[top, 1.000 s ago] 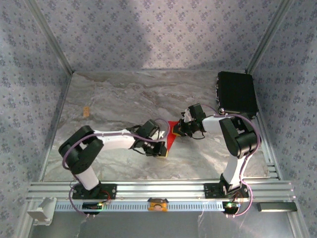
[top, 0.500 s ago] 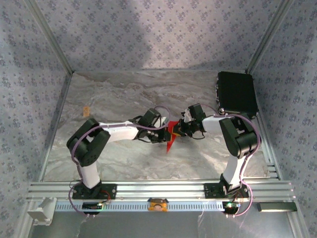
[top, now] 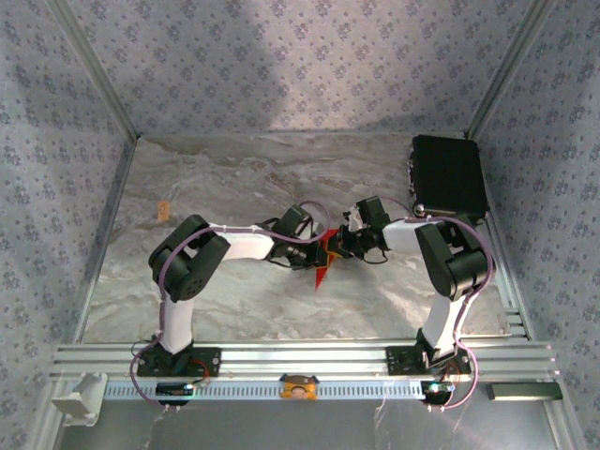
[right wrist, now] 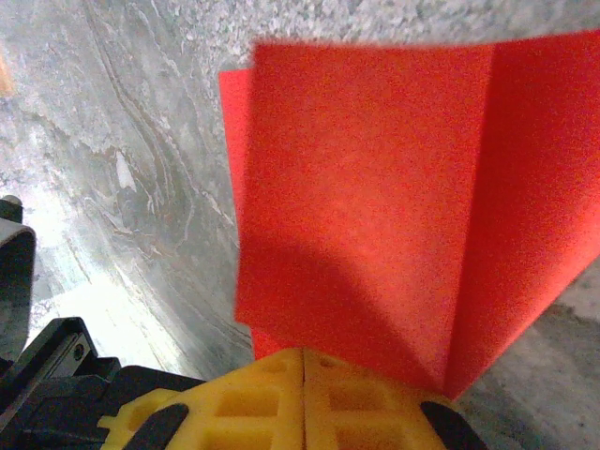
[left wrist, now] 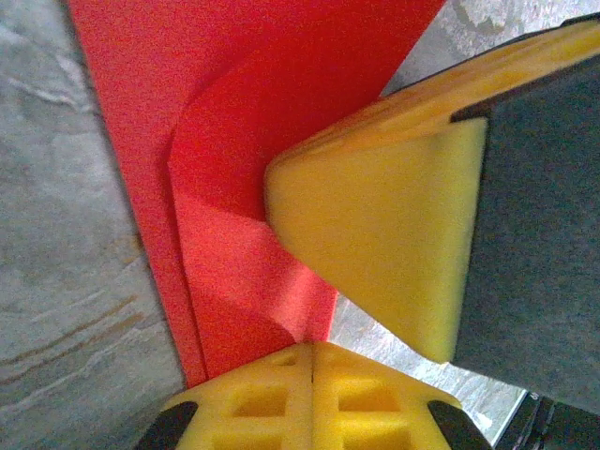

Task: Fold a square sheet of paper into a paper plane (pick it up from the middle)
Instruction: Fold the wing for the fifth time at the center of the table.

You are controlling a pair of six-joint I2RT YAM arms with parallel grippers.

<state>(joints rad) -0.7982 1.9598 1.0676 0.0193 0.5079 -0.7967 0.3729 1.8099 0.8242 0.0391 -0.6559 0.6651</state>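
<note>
While the square sheet of paper (top: 321, 269) was pinched between the two claws at the middle of the table (top: 216, 178), a fold was judged to be under way rather than finished. The left gripper (top: 310, 255) was clamped shut, with a curled flap of the sheet running into its tips. The right gripper (top: 342, 246) was likewise closed on the opposite edge.

For the next move, the flap would have to be carried over and pressed flat along a clean line. The other side would have to be kept from slipping meanwhile.

From the left wrist, the rounded, uncreased bend of the sheet (left wrist: 187, 103) was made out above the left gripper (left wrist: 311, 380), with a yellow finger (left wrist: 375, 253), taken for the other claw's, laid against it. From the right wrist, a straight crease in the sheet (right wrist: 366, 187) and a second layer at its left edge were shown above the right gripper (right wrist: 304, 375). From above, a sharp red tip pointing towards the arms' bases was added.
</note>
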